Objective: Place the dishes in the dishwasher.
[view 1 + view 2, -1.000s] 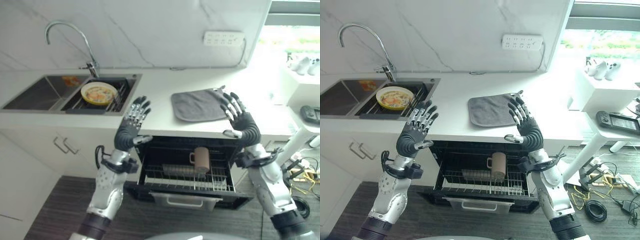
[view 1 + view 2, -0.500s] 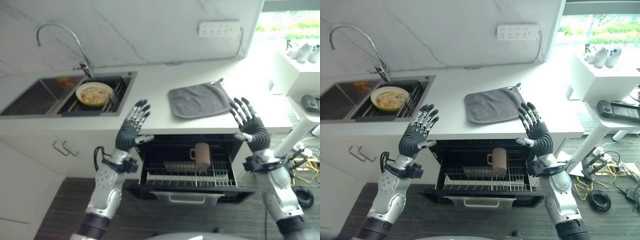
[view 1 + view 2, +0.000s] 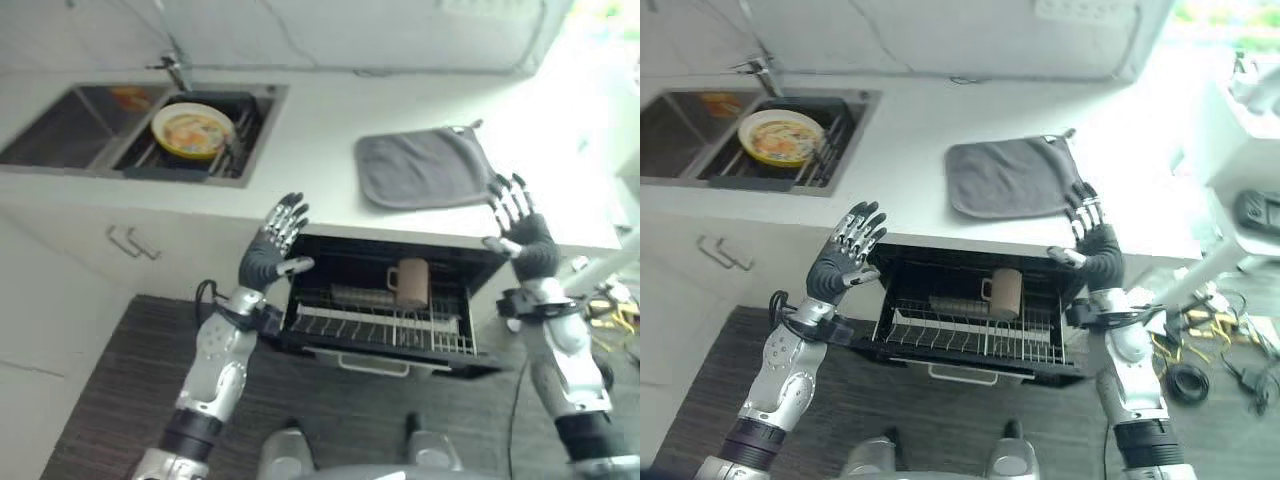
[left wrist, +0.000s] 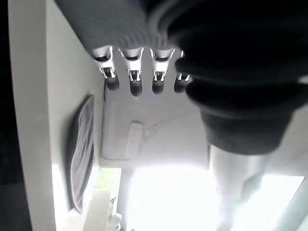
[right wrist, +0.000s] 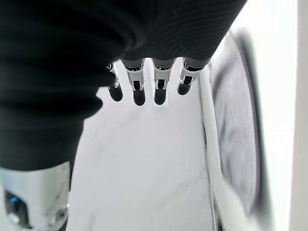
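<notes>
On counter (image 3: 300,140), grey cloth (image 3: 425,168) above dishwasher (image 3: 385,320).

The right hand (image 3: 1098,247) drew back from over the grey cloth (image 3: 1012,178) toward the counter edge (image 3: 940,240). The left hand (image 3: 840,262) seemingly lowered slightly, fingers spread.

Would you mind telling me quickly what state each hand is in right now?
Left hand: open, fingers straight, holding nothing.
Right hand: open, fingers straight, holding nothing.
</notes>
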